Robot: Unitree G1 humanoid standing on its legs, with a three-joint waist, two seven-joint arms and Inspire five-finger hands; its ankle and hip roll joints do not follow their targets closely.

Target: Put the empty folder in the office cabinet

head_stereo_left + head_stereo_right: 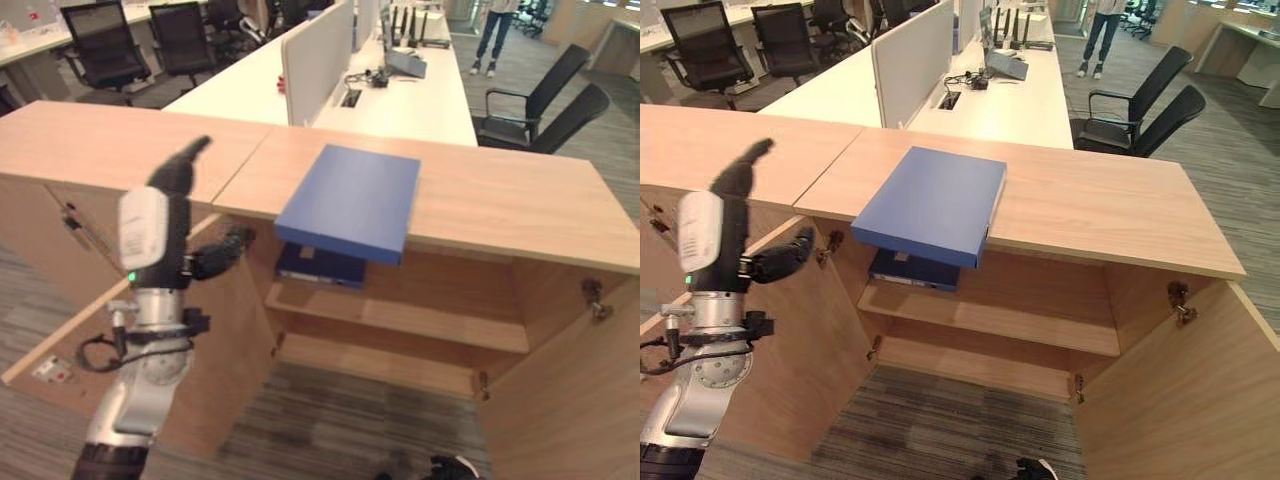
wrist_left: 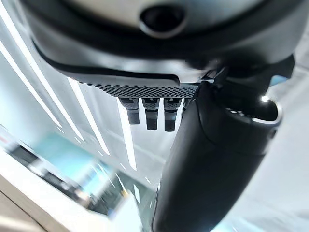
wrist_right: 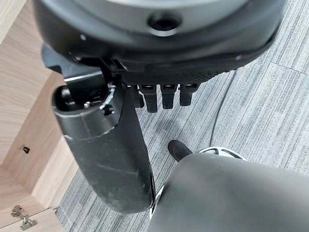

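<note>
Wood makes up the long light-brown cabinet [image 1: 520,215], and both of its doors stand wide open. The left cabinet door [image 1: 815,345] swings out toward the robot, and so does the right cabinet door [image 1: 1185,400]. Between the two doors is grey striped carpet [image 1: 940,420] with open room.

On top of the cabinet lies the flat blue folder [image 1: 350,200]. It lies a bit crooked. Its long side runs from the front of the cabinet top toward the back, leaning a little to the right at the far end. Its near end sticks out past the front edge of the cabinet top and hangs over the open space inside.

Inside the cabinet is a wooden shelf [image 1: 440,325]. A second dark blue folder [image 1: 322,265] lies flat on the left part of that shelf, right under the hanging end of the first one. The right part of the shelf is bare wood.

The robot's left hand [image 1: 180,225] is up in front of the cabinet, left of the blue folder and apart from it. Its fingers point up, straight and loose, and it holds nothing.

The right hand [image 3: 116,159] hangs low over the carpet, by the right cabinet door. Its fingers are straight and loose, and it holds nothing.
</note>
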